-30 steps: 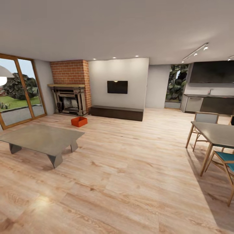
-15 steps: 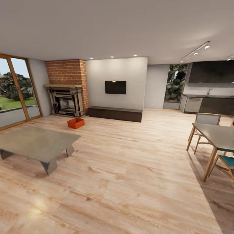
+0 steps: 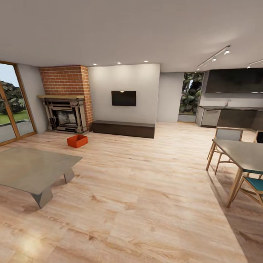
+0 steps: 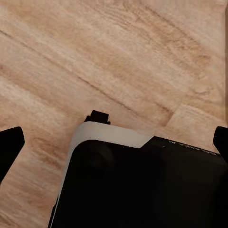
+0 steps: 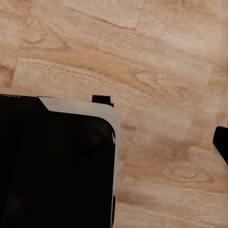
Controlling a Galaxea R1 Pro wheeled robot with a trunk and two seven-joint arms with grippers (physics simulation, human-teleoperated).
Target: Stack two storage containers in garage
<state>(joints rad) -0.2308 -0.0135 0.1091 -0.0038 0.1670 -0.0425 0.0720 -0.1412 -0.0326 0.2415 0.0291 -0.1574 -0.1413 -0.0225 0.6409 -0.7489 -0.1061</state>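
One red-orange storage container (image 3: pixel 77 141) sits on the light wood-plank floor (image 3: pixel 146 190) of the living room, far ahead to the left, in front of the brick fireplace (image 3: pixel 65 113). In the left wrist view my left gripper (image 4: pixel 114 142) hangs open over the planks, its black fingertips (image 4: pixel 9 145) at the two edges of the picture, with the robot's black, white-rimmed base (image 4: pixel 137 185) below. In the right wrist view my right gripper (image 5: pixel 114 142) shows one black fingertip (image 5: pixel 221 142) far out at the edge, over bare planks, with nothing held.
A low grey coffee table (image 3: pixel 33 170) stands near left. A dining table (image 3: pixel 243 151) with wooden chairs (image 3: pixel 226 135) stands at the right. A dark low bench (image 3: pixel 122 128) runs under the wall TV (image 3: pixel 123 98). Glass doors are at far left, a kitchen counter (image 3: pixel 233 117) at back right.
The whole head view has shifted: the camera has turned right, so the fireplace, the container and the coffee table now sit further left in the picture. Nothing in the room has moved.
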